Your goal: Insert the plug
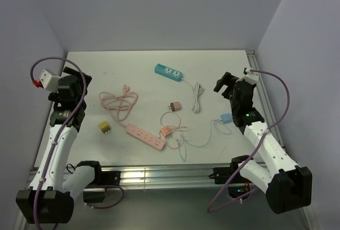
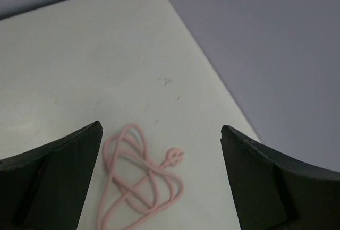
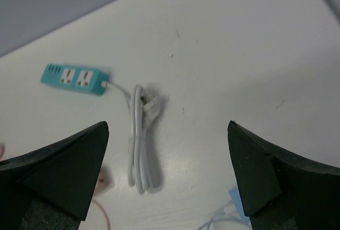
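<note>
A matte white table [image 1: 106, 70] sat in a corner of plain pale-lilac walls [image 1: 159, 12], with an aluminium rail [image 1: 159, 176] along its near edge. Any lettering on the teal power strip [image 1: 169, 73] or the pink power strip [image 1: 145, 137] was too small to read. The pink cord [image 1: 119, 104] lay in loose loops left of centre, its plug [image 2: 176, 156] free on the table, apart from both strips, while the left gripper [image 2: 160, 129] and right gripper [image 3: 168, 125] hung above the surface with jaws spread wide, holding nothing, the right one to the right of the bundled white cord [image 3: 142, 145].
</note>
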Controlling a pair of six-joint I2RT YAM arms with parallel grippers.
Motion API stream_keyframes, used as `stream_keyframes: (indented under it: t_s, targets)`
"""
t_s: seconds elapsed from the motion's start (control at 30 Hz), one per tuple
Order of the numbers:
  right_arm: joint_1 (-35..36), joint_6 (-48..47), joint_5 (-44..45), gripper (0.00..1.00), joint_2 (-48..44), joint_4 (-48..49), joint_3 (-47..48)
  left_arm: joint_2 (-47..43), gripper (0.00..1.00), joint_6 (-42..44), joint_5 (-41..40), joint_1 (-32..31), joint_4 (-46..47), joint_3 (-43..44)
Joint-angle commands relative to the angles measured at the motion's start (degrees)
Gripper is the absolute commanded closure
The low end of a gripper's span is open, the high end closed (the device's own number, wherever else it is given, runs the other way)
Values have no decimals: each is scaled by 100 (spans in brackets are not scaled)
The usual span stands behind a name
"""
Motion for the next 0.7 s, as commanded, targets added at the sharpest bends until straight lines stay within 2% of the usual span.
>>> stream_keyframes:
  t_s: [0.0,0.03,0.23,0.3,0.37,0.67]
  targets:
    - [-66,314,-1499,0,58,-1674,479,130,1,-218,824,79,-2226,350]
    - [-57,280,-1675,0,146,-1919,558,191,1,-243,1209,88,-2341,359]
    - [715,384,-1668,1,-63,-2334,507,-202,4,-498,1748,97,-2571,-350]
    - [1013,472,-1563,1,-152,-2396,410,-195,17,-568,1846,97,-2640,-449]
    - [1138,622,-1483,2,-222,-2466,331,15,25,-805,1723,97,-2982,-467]
    - [1516,859,-1449,5,-416,-2457,199,1026,24,-964,1441,62,-3282,-458]
